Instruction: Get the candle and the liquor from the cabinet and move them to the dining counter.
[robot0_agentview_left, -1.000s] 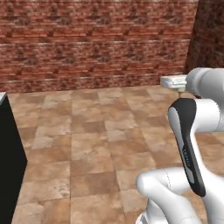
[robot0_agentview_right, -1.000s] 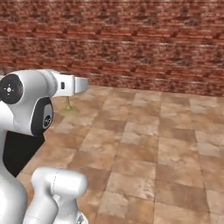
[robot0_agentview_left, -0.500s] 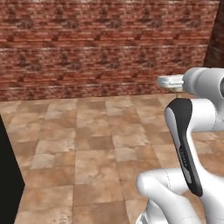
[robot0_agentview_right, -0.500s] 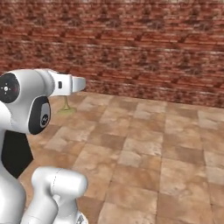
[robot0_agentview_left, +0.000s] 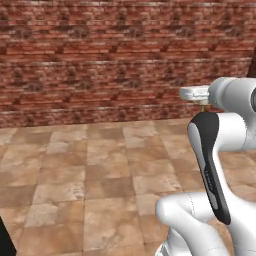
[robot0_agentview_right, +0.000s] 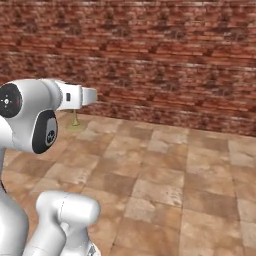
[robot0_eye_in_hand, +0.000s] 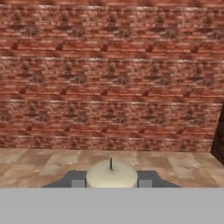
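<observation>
My gripper (robot0_eye_in_hand: 111, 179) is shut on the candle (robot0_eye_in_hand: 111, 174), whose cream-white round top and dark wick sit between the two dark fingertips (robot0_eye_in_hand: 77, 180). In the right base view the golden candlestick of the candle (robot0_agentview_right: 75, 120) hangs below the white hand (robot0_agentview_right: 82, 95), held high above the floor. From the left base side, the gripper (robot0_agentview_left: 192, 93) points left, and a bit of the candle (robot0_agentview_left: 202, 103) shows under it. The liquor, the cabinet and the dining counter are out of view.
A red brick wall (robot0_agentview_left: 110, 65) stands straight ahead across brown tiled floor (robot0_agentview_right: 165, 180). A dark edge shows at the lower left corner (robot0_agentview_left: 3, 242) and another dark panel at the far right (robot0_eye_in_hand: 218, 140).
The whole picture has shifted as the base drives forward: the dark block at the left has slid almost out of the left base view. The candle stays gripped the same way.
</observation>
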